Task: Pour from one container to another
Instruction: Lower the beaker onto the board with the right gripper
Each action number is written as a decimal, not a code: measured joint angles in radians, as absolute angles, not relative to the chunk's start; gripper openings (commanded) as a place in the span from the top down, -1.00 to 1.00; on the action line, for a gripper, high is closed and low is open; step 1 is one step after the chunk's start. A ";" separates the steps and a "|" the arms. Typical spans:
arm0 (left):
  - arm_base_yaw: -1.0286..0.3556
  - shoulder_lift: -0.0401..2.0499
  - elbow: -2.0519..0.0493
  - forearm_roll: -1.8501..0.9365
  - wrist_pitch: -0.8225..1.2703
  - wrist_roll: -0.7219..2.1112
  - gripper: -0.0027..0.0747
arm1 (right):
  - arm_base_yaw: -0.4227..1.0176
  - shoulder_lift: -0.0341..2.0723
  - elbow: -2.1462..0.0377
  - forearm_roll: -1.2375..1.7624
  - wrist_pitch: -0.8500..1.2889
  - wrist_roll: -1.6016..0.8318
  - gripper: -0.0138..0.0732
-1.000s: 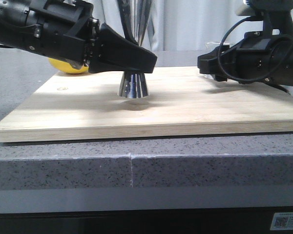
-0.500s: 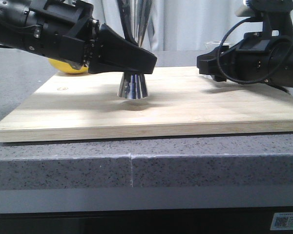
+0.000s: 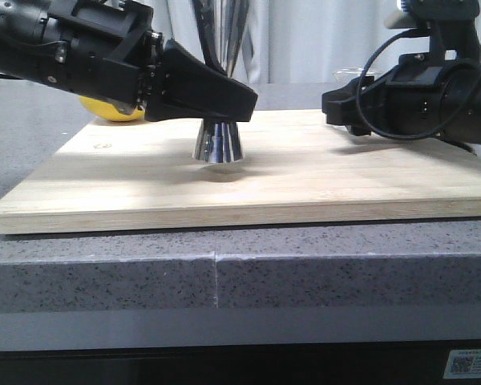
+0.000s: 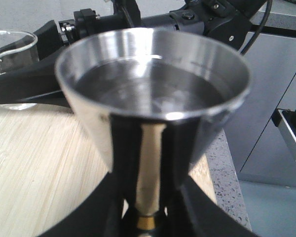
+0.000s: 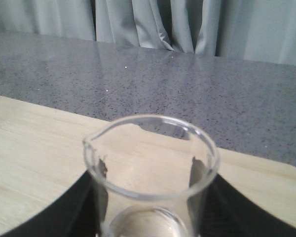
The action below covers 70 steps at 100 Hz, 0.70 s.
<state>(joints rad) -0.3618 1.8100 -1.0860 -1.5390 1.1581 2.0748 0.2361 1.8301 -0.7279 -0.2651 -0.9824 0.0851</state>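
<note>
Your left gripper [image 3: 224, 100] is clamping the steel jigger [image 3: 217, 140] at its narrow waist, black fingers [image 4: 197, 207] pressing in on both sides just above the gold band [image 4: 148, 221]. The jigger is standing upright on the wooden board [image 3: 248, 188], its flared base touching the wood near the board's middle, and its upper cup [image 4: 153, 89] is showing a dark, shiny surface inside that looks like liquid. Across the board, your right gripper [image 3: 337, 108] is grasping the glass beaker [image 5: 150, 177], fingers [image 5: 200, 173] closing on opposite sides of the clear wall, pouring lip [image 5: 89, 144] turned to one side. The beaker is sitting upright and low at the board's right part, well apart from the jigger. Behind your left arm, a yellow lemon [image 3: 111, 111] is peeking out at the board's far left corner, with grey curtains [image 5: 153, 22] hanging beyond the speckled countertop [image 3: 224, 277].
</note>
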 measured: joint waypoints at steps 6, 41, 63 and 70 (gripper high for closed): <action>-0.362 1.810 -1.086 -1.539 1.158 2.075 0.98 | 0.236 1.830 -0.728 -0.265 -0.982 0.085 -0.10; -0.362 1.810 -1.086 -1.539 1.158 2.075 0.98 | 0.236 1.832 -0.728 -0.270 -0.968 0.085 -0.19; -0.362 1.810 -1.086 -1.537 1.158 2.075 0.98 | 0.236 1.820 -0.728 -0.270 -0.932 0.083 -0.19; -0.362 1.810 -1.086 -1.537 1.158 2.075 0.98 | 0.236 1.811 -0.728 -0.270 -0.912 0.083 -0.19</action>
<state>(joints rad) -0.3618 1.8100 -1.0860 -1.5373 1.1581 2.0748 0.2361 1.8113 -0.7279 -0.2705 -0.9125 0.0827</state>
